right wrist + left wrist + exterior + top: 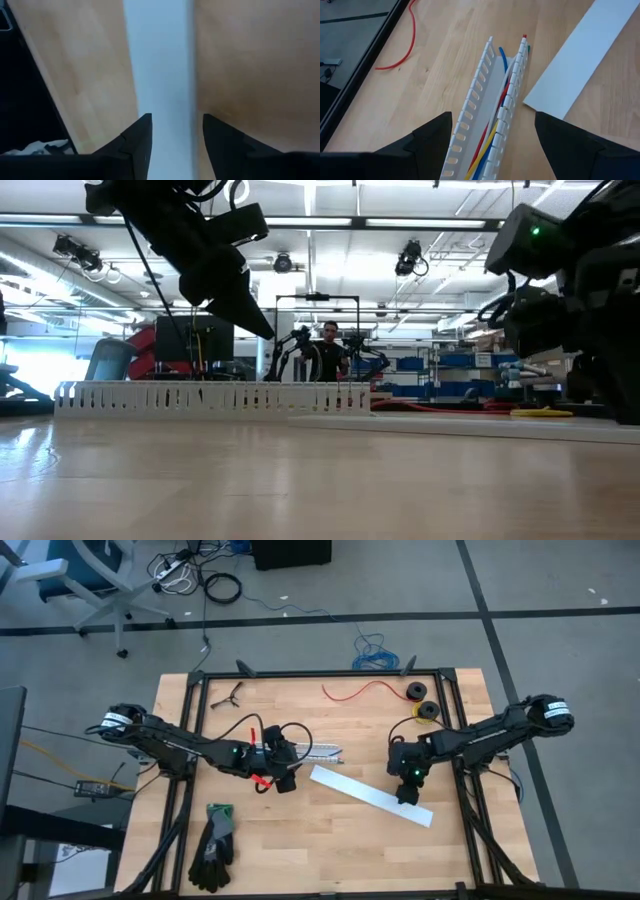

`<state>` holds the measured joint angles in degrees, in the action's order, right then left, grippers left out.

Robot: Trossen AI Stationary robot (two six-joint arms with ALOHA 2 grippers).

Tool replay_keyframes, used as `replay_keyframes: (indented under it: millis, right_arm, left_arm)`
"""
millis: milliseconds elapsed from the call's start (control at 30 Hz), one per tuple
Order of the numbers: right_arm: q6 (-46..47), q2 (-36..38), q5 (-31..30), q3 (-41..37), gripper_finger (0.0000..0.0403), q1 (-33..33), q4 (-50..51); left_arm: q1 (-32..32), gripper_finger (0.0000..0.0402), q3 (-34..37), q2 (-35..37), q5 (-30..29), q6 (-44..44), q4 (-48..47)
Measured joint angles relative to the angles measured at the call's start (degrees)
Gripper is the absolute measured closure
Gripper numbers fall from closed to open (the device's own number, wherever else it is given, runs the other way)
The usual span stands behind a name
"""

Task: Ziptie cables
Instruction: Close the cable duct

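left end effector [492, 145]: we see it released over the white channel [475, 105]
cables [495, 120]: inside channel
right end effector [172, 135]: released, straddling white cover strip [157, 75]

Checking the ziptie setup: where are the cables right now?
The cables lie inside the slotted white channel near table centre, directly ahead of the left gripper, whose fingers are spread; the flat white cover strip lies just to its right.

Counter layout as I see it

Cables [492, 135] lie inside the slotted white plastic channel [318, 752] mid-counter; the flat white cover strip [370, 795] lies to its right, black gloves [214, 845] front-left.
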<state>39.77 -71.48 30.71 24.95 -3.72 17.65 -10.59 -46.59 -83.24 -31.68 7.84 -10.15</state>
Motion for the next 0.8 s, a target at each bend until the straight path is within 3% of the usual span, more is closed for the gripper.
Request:
replay_keyframes:
  millis: [167, 467, 567, 667, 800]
  right_arm:
    - [-4.5, 0.0, 0.2, 0.0, 0.0241, 3.4, 1.6]
    - [-4.0, 0.0, -2.2, 0.0, 0.0244, 5.0, 1.9]
    - [-6.3, 0.3, -1.5, 0.7, 0.0244, 7.9, 6.8]
    - [-6.9, 2.4, -11.6, 3.1, 0.0243, 9.2, 16.5]
    - [-7.1, 7.3, -36.0, 9.6, 0.0244, 8.9, 30.7]
  left_arm:
    - [0.0, 0.0106, 0.0, 0.0, 0.0, 0.4, 0.0]
    - [0.0, 0.0106, 0.0, 0.0, 0.0, 1.5, 0.0]
    - [0.0, 0.0106, 0.0, 0.0, 0.0, 1.6, 0.0]
    - [0.0, 0.0106, 0.0, 0.0, 0.0, 1.6, 0.3]
    - [0.1, 0.0106, 0.0, 0.0, 0.0, 1.6, 0.6]
